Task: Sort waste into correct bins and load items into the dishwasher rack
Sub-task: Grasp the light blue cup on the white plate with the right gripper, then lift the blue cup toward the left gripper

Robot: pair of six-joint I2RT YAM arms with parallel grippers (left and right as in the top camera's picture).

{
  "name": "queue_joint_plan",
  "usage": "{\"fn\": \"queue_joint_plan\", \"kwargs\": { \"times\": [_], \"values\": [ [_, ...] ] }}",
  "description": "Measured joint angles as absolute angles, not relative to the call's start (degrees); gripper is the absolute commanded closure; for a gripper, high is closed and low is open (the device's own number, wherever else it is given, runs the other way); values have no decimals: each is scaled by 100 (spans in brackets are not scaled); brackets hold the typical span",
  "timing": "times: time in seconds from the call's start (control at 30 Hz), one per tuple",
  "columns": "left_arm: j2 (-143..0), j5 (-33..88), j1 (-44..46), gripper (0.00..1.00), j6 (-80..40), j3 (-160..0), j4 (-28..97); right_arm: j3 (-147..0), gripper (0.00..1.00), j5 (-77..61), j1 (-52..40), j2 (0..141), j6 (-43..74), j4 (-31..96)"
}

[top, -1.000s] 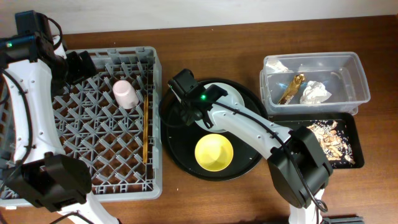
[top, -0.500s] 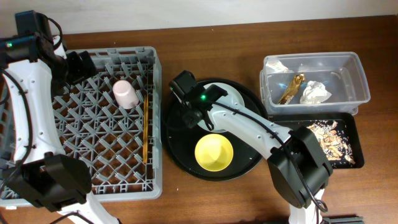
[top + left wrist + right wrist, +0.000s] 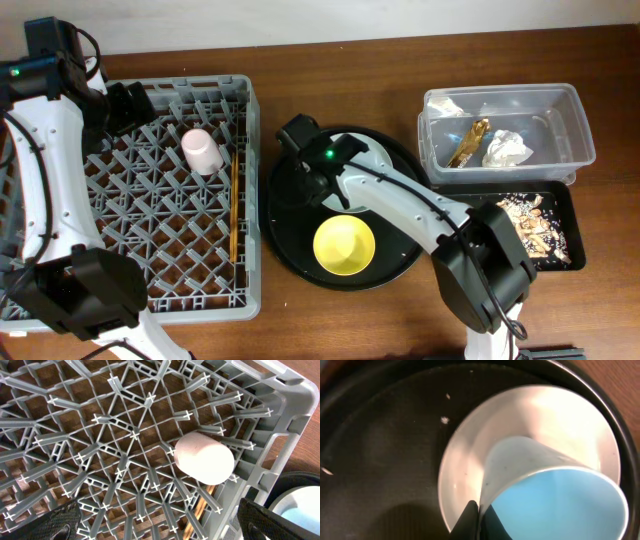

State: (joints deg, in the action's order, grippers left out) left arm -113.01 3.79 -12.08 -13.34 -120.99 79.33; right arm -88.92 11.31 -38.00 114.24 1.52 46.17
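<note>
Right arm nudged a little toward the tray centre and its jaws have closed. The right end effector [image 3: 477,520] is now pinched together on the rim wall of the light-blue cup [image 3: 555,505], apparently one finger inside and one outside. Nothing else shifted. The left end effector [image 3: 167,522] hangs with jaws wide apart and empty over the far end of the dishwasher rack [image 3: 180,88], near the pink cup [image 3: 205,457].

Cup location: on the pale plate [image 3: 465,460], which sits in the round black tray [image 3: 290,245], back half, behind the yellow bowl [image 3: 344,245]. The overhead view hides the cup under the wrist.

Handling, judged:
- small plastic-looking cup, light and stiff, with a smooth, probably slippery wall
- a rim pinch is the right hold since the body looks too wide for a side grasp
- a thin-wall pinch lets it swing or rotate, so lift slowly
- the plate underneath is loose and smooth and could get dragged or clink if the cup scrapes it

Orientation: in the wrist view the mouth faces the camera, toward lower right, with the base end at upper left on the plate. The long axis runs base to mouth along that diagonal. I cannot tell whether it stands truly upright or is tipped.

Rack so far holds the pink cup lying on its side and the chopsticks [image 3: 234,205] lying lengthwise along the right wall. Next the cup wants carrying left to the rack, probably mouth down between pegs.
</note>
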Motion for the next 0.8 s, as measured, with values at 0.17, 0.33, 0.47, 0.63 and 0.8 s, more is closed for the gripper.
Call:
{"fn": "queue_joint_plan", "kwargs": {
  "times": [0.17, 0.33, 0.47, 0.63, 0.8],
  "values": [
    [-11301, 379, -1208, 1, -1334, -12099, 7933, -9712, 96, 1114, -3756, 11323, 150, 5841],
    [-11301, 377, -1208, 1, -1334, -12099, 7933, -11109, 96, 816, -3701, 10261, 156, 6718],
    [-11301, 379, -1208, 1, -1334, -12099, 7926, -11509, 96, -272, -3037, 8989, 172, 7102],
    [-11301, 672, -1208, 1, -1356, -12108, 8051, -11518, 96, -2047, -1815, 8558, -141, 7975],
    [-11301, 3568, -1201, 1, -143, -12110, 8976, -11461, 96, -3844, -941, 8718, -1162, 8860]
  ]
}}
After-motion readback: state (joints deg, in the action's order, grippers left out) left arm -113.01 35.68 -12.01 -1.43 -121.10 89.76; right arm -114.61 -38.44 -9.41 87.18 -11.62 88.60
